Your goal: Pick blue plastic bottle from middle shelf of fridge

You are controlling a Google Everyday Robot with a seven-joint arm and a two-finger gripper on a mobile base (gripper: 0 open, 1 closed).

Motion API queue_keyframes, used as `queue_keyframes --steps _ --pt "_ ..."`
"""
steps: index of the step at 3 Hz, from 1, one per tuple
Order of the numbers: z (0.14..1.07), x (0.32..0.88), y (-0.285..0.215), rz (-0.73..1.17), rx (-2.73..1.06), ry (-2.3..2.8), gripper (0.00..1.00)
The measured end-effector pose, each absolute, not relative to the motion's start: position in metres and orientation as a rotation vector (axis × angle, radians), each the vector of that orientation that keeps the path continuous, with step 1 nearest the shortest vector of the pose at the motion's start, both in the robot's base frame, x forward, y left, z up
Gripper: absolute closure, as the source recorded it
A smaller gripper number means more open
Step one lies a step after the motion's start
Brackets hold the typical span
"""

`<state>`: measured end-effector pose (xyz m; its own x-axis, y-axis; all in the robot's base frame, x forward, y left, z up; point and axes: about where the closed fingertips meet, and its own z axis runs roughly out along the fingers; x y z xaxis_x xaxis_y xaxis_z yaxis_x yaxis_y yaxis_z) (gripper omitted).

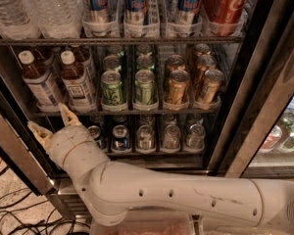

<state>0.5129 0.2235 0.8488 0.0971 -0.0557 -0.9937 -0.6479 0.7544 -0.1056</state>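
Gripper [53,123] low left, at the shelf [137,112] front edge, just below the bottle [77,82]. Fingers apart, nothing held.

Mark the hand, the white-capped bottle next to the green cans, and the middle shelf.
hand [48,117]: camera view, midway between its open fingers, below the shelf's left end.
bottle [78,84]: camera view, on its label.
middle shelf [159,112]: camera view, on its front wire edge.
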Motion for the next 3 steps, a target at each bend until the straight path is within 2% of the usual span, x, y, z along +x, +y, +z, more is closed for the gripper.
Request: queue_keyframes --steps 2,3 --pt "0.856 0.535 0.221 0.498 -0.596 1.412 0.25" --pt "0.857 0.549 0.225 0.507 -0.607 1.417 0.27"
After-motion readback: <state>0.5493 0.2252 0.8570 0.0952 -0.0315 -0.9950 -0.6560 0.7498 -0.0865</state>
